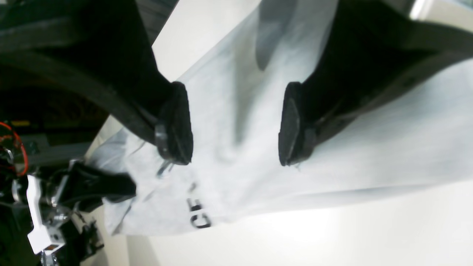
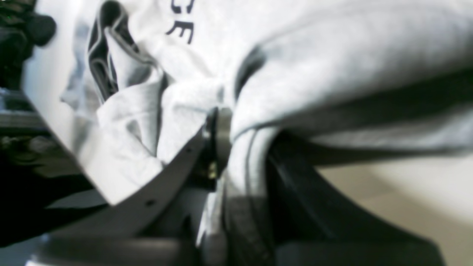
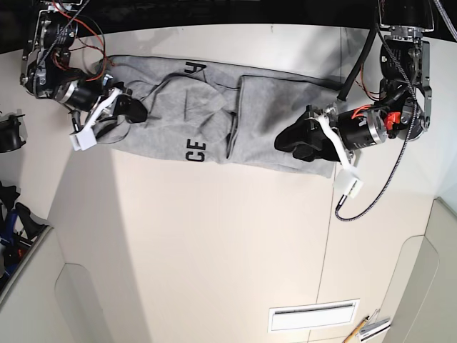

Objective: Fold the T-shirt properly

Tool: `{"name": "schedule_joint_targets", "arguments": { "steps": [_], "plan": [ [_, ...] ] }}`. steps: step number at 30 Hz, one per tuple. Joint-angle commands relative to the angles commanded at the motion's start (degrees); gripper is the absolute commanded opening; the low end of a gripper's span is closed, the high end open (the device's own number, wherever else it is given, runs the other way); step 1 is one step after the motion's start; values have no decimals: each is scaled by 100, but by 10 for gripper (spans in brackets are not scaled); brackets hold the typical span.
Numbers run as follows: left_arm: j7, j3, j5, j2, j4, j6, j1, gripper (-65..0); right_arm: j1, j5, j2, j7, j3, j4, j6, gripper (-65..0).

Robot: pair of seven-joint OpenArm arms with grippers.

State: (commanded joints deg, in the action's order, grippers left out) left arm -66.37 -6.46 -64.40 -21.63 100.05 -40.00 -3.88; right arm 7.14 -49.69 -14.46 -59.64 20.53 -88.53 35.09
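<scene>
- In the left wrist view, the left gripper (image 1: 236, 125) hangs just above the T-shirt (image 1: 369, 147), its two black pads (image 1: 177, 122) spread wide with bare grey cloth showing between them; nothing is held.
- Below the pads in that view, black capitals "CE" (image 1: 199, 214) sit near the shirt's edge, where the cloth meets the pale table (image 1: 332, 236).
- In the right wrist view, the right gripper (image 2: 221, 147) is pressed together on a bunched fold of the T-shirt (image 2: 332, 55); cloth is pinched between the black fingers (image 2: 218, 136) and drapes over the dark part of the gripper.
- Past that grip, the cloth is crumpled, with a dark-shadowed ribbed opening (image 2: 107, 55) and the same black letters (image 2: 181, 31) further off.
- In the base view, the T-shirt (image 3: 271, 107) lies along the far side of the table (image 3: 214, 250), stretched sideways in a long band with creases and a folded-over panel near its middle.
- The left gripper (image 3: 296, 139) sits over one end of the band, on that view's right; the right gripper (image 3: 132, 111) is at the opposite end.
- Black lettering (image 3: 196, 151) shows at the near edge of the shirt, and another dark mark (image 3: 191, 68) at its far edge.
- A white tag (image 3: 350, 186) hangs from the left arm, over the table beside the shirt.
</scene>
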Motion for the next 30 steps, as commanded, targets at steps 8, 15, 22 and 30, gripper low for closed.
{"name": "schedule_joint_targets", "arguments": {
  "steps": [8,15,22,30],
  "plan": [
    [39,-363,31,26,-2,0,-564,-253,-15,-138,-1187,-87,813,-243,-17,-650],
    [122,-363,166,737,-138,0,-1073,-253,-501,-553,-1641,-442,890,-278,-13,-650],
    [367,-262,256,1320,-981,0,-984,-253,-883,-772,-1268,-627,750,-767,-13,-650],
    [925,929,1172,1322,-1309,0,-645,-253,-824,-142,-391,-612,-612,-2170,-37,-650]
  ]
}}
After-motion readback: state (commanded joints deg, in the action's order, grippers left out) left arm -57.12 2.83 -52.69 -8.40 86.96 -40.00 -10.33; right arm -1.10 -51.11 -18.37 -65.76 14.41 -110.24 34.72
